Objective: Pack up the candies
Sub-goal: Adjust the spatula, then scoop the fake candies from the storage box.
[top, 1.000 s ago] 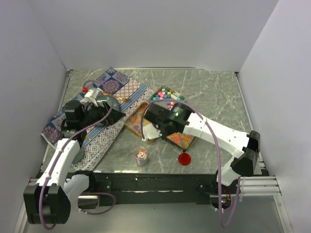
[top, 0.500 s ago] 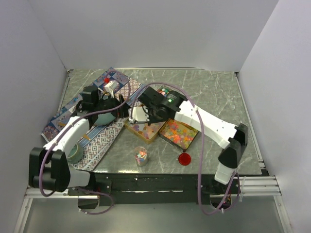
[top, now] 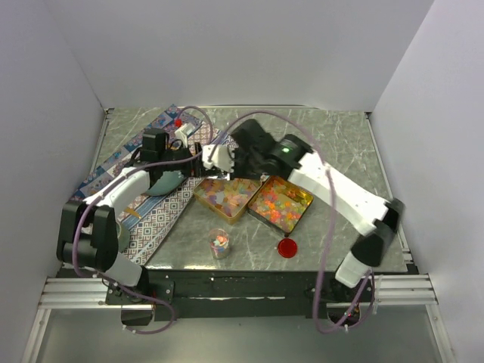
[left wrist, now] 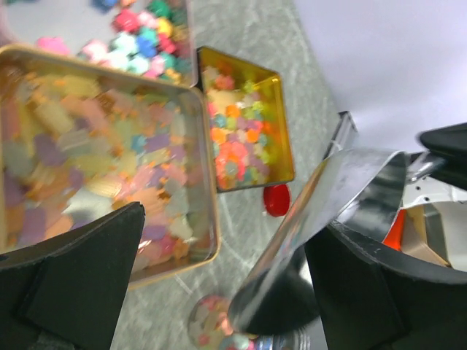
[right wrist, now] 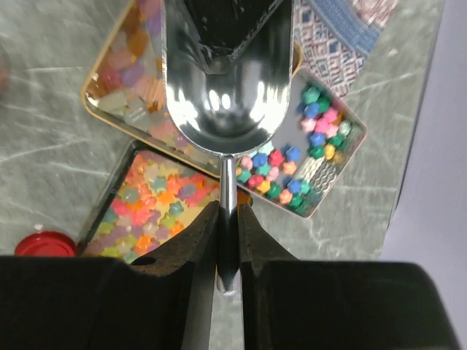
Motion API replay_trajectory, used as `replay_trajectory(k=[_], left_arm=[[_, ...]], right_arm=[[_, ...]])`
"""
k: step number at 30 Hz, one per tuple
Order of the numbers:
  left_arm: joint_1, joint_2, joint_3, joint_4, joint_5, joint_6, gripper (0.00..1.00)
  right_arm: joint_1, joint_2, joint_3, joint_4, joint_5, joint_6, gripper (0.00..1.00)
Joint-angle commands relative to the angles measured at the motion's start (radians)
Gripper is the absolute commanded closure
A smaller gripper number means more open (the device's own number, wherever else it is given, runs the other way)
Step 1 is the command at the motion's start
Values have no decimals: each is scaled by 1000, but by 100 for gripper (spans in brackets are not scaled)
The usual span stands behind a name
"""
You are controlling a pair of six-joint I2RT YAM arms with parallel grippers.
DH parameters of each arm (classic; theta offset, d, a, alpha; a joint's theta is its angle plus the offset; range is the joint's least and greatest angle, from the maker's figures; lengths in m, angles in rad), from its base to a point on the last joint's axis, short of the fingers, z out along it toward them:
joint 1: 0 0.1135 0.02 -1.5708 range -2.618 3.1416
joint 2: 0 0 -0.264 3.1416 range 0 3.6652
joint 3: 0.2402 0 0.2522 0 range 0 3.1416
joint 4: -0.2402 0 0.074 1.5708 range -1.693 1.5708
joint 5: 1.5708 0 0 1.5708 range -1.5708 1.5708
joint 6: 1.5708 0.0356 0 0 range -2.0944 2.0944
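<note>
Candies [right wrist: 319,138] lie in three gold tins [left wrist: 282,120] at mid-counter [top: 340,144]: bright red, blue, green and pink ones in the far tin, translucent yellow-pink ones in the left, orange-red-yellow ones in the right. A few more sit in a small clear jar [top: 219,243] toward the front edge. Above the tins we see the right hand [right wrist: 228,226] pinched tight on the thin handle of an empty steel scoop [right wrist: 228,80]. The left hand [left wrist: 226,277] gapes wide, gripping nothing, with the scoop's bowl between its fingers. A red disc [top: 287,247] lies beside the right tin.
</note>
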Motion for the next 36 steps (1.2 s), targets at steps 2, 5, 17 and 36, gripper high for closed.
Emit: replay_trajectory(k=[2,5,17,36], left_arm=[[-3,53,67,87,-7,-43,6],[0,75,131,80,-21,-45,5],[35,47,239,94,-46,-69,2],[75,72,158,103,-70,-57,2]], right_arm=[[-81,-216,-79,112,-158,-12,100],[-104,-213,-90,35,-200,-17,100],[-400,-231,-271,-255,-97,-389,100],[-502,-208,-441,-278,-27,-537,100]])
